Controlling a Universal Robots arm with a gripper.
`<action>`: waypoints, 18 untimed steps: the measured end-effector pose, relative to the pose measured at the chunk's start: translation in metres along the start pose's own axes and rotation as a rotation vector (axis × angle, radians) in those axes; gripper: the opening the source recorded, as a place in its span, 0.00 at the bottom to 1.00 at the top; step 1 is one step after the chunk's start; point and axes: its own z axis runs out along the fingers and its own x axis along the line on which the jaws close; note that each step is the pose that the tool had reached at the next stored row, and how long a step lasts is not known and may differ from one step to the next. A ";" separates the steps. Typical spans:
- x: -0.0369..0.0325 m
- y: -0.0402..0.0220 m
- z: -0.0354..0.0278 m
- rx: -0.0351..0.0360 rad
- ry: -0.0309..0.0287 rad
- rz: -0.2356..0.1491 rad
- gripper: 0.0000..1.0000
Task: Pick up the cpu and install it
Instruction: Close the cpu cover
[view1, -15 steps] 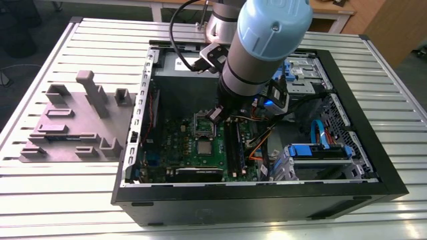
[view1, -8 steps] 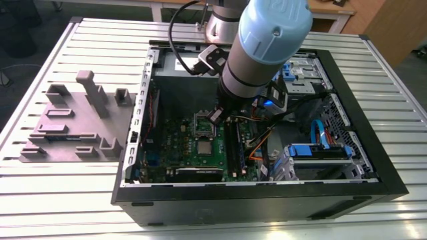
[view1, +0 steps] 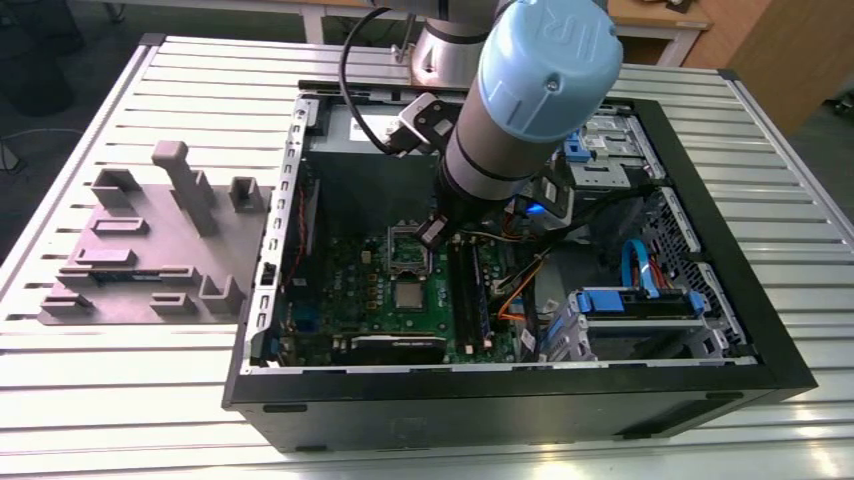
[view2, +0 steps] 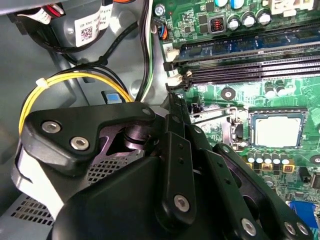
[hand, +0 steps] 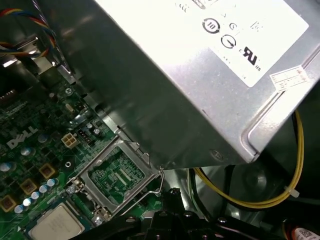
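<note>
Because the computer case (view1: 747, 330) lies on its side on the slatted table (view1: 120, 400), the motherboard (view1: 360, 300) faces upward and the arm (view1: 527, 100) reaches straight down into it. The gripper (view2: 172, 97) hangs above the board beside the socket with its fingers closed together, holding nothing. The cpu (view2: 277, 131) rests flat in the socket, its silver top exposed. The hinged socket frame (hand: 117, 172) stands raised beside the chip, leaving it uncovered.
</note>
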 end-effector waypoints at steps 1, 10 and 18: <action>0.0000 0.0000 0.0003 -0.0002 -0.0002 0.000 0.10; -0.0005 0.0003 0.0014 -0.0027 -0.0028 0.000 0.10; -0.0022 0.0016 0.0072 -0.0062 -0.0016 -0.011 0.10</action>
